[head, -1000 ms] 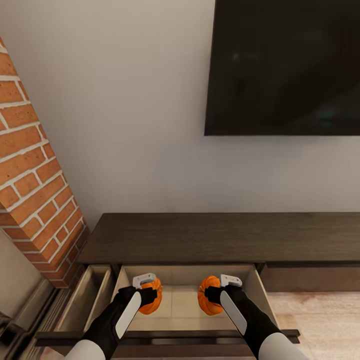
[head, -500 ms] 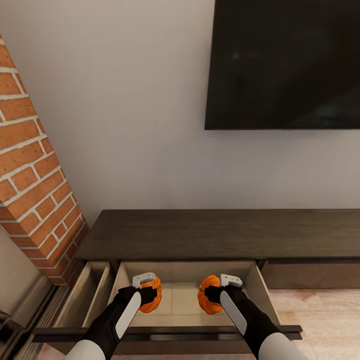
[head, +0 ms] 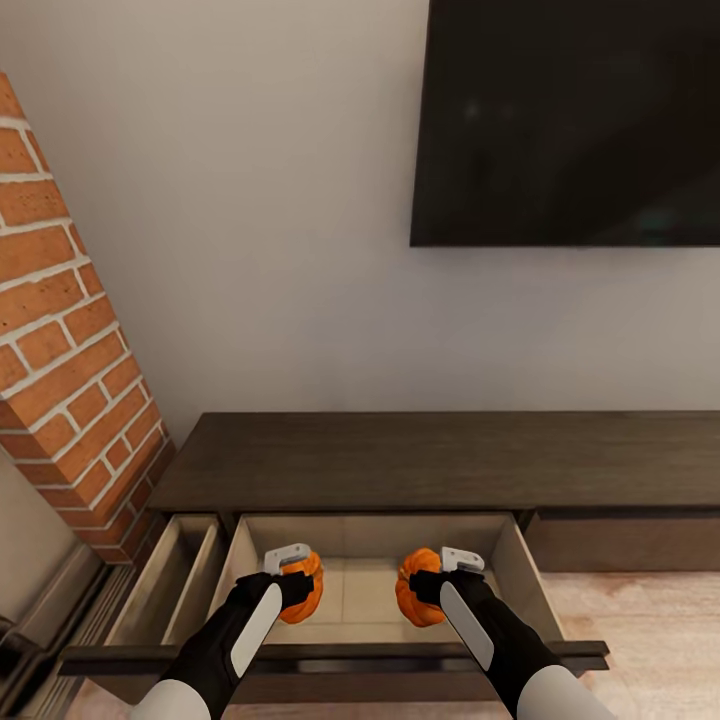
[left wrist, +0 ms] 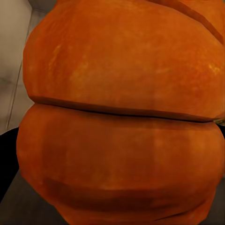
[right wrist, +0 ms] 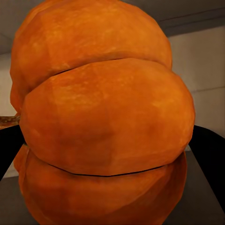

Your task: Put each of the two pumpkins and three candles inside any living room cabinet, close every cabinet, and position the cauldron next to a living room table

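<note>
The left pumpkin (head: 305, 588) is half covered by the left gripper (head: 290, 577), so only its far side shows from the head view; the right pumpkin (head: 418, 588) is likewise partly behind the right gripper (head: 447, 575). Up close from each wrist, the left pumpkin (left wrist: 122, 112) and the right one (right wrist: 103, 122) spill past the picture's edges, stems barely in sight, and hide the gripper fingers nearly whole. The cabinet (head: 440, 460) runs off the right edge, its length untold. The open drawer's (head: 365, 590) floor near the front is hidden by the arms. The TV (head: 570, 120) is cut by the top and right edges, the brick wall (head: 60, 350) by the left.
</note>
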`<state>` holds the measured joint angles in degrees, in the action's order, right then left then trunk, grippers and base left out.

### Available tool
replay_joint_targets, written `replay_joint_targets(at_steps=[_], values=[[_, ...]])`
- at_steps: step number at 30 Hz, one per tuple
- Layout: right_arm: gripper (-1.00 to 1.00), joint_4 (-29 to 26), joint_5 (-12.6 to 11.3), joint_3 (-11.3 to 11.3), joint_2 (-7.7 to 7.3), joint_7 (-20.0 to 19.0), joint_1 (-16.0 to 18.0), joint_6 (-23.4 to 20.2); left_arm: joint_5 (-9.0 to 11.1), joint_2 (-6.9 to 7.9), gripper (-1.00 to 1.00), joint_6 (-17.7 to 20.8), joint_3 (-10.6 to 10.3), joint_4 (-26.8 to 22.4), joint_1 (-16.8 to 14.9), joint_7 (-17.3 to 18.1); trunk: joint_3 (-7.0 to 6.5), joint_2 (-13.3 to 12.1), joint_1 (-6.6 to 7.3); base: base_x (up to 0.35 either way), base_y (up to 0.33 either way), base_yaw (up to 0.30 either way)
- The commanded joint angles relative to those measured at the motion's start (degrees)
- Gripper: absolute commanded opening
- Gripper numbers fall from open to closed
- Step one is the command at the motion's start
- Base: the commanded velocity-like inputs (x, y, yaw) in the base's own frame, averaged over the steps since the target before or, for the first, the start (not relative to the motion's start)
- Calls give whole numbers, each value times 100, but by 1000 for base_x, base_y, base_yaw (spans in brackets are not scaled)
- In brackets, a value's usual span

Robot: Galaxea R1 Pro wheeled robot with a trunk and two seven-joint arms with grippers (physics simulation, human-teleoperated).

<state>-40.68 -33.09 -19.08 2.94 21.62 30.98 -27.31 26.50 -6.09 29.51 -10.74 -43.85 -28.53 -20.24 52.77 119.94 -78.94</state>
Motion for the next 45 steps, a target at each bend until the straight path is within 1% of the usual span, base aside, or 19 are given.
replay_joint_targets(at_steps=[1,6,10,20,27,45], values=[[-100,-10,-58,-25,-4,61,5,-5,57,3,-100,7,-18,-10,-3,-59,23,44,-22,0,0,0],[-100,-10,-58,-25,-4,61,5,-2,57,3,-100,2,-16,-10,-3,-59,23,44,-22,0,0,0],[-100,-13,-58,-25,-4,61,5,-2,57,3,-100,2,-17,-10,-3,-59,95,205,-109,0,0,0],[-100,-12,-58,-25,-4,61,5,-2,63,3,-100,2,-21,-10,-3,-52,95,205,-109,2,0,0],[-100,-13,-58,-25,-4,61,5,-2,65,3,-100,2,-16,-10,-3,-51,95,205,-109,102,14,0],[-100,-10,-58,-25,-4,61,5,-2,65,3,-100,2,-24,-10,-3,-50,95,205,-109,3,30,0]])
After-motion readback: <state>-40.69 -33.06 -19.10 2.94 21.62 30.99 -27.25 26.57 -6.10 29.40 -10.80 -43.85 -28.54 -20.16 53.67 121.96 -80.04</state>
